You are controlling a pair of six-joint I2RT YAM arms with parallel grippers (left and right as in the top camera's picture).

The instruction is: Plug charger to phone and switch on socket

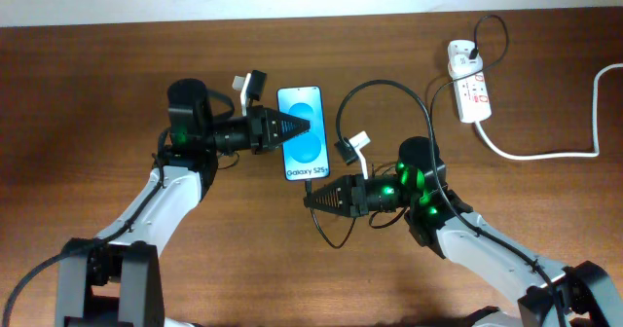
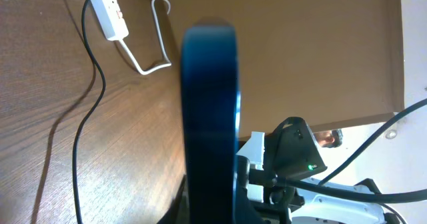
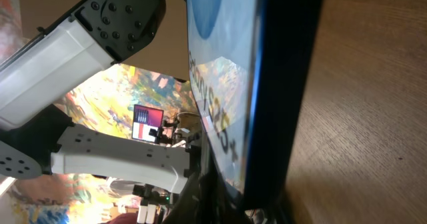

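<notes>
One phone (image 1: pixel 308 158) upper centre, screen up, long axis top-to-bottom of frame, lettered end toward lower edge. Left gripper (image 1: pixel 303 127) clamped on its left edge. Right gripper (image 1: pixel 309 199) closed just below; contents unclear.

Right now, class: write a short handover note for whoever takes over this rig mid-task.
Left tool: shut on the phone, at its left edge.
Right tool: shut at the phone's bottom edge, where the charger meets it; its grip is hidden.
Socket: far right, apart from both tools.
Done: unclear whether the charger is seated.
Left: confirm the plug, then switch on the socket.
</notes>
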